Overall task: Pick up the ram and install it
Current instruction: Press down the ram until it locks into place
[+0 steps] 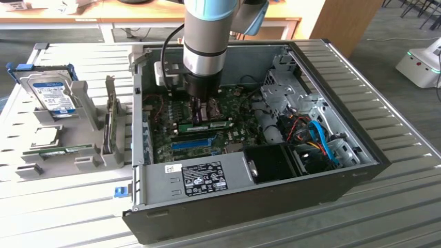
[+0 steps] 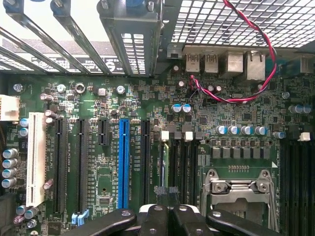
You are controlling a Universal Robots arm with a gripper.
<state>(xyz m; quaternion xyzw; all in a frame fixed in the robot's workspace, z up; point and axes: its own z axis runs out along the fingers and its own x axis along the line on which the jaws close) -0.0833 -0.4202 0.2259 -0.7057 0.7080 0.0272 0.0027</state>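
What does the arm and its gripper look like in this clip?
The arm is a light-blue and silver-grey cylinder with a black cable running down its side. A white bracket sits beside a black wrist section. The gripper is black, its linkages showing round bolt heads.

1 hard drive (image 1: pixel 53 94), 1 computer case (image 1: pixel 262 201), 1 gripper (image 1: pixel 201 118).
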